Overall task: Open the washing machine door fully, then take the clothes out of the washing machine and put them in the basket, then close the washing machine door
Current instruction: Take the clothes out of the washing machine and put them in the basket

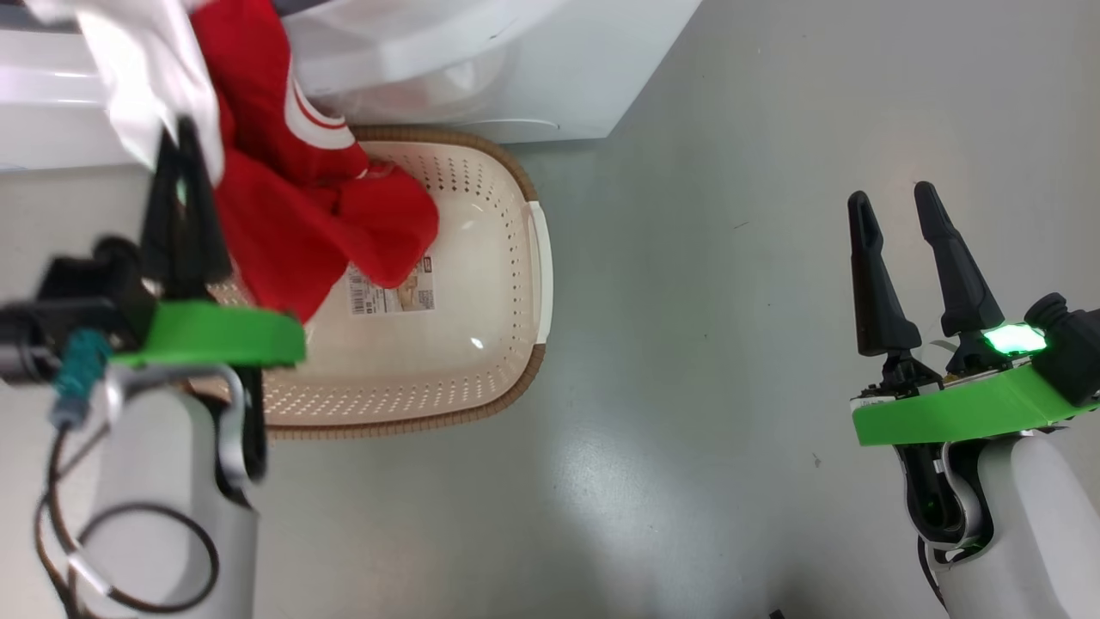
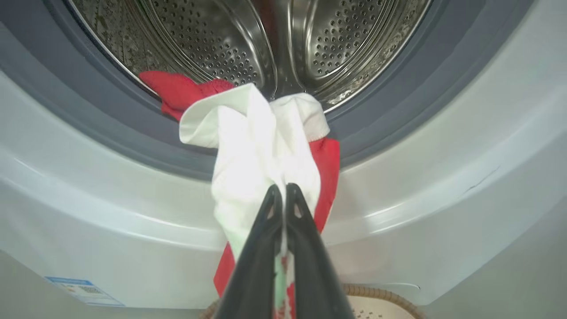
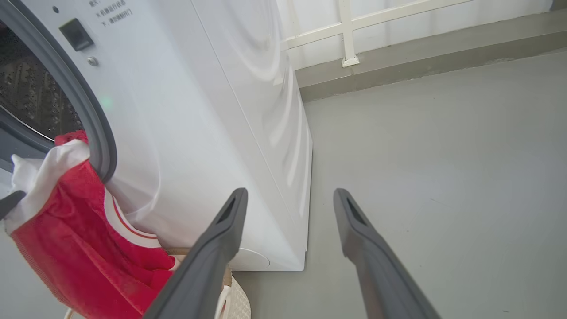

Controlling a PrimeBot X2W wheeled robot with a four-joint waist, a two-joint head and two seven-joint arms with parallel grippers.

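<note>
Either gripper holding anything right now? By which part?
The left gripper is shut on the clothes, pinching a bunched white panel. The red rest hangs over the basket. The right gripper is open and holds nothing.

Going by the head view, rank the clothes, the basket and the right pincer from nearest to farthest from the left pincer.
1. clothes: pinched in the left pincer itself.
2. basket: on the floor just right of it, beneath the hanging cloth.
3. right pincer: far off at the right, open.
</note>
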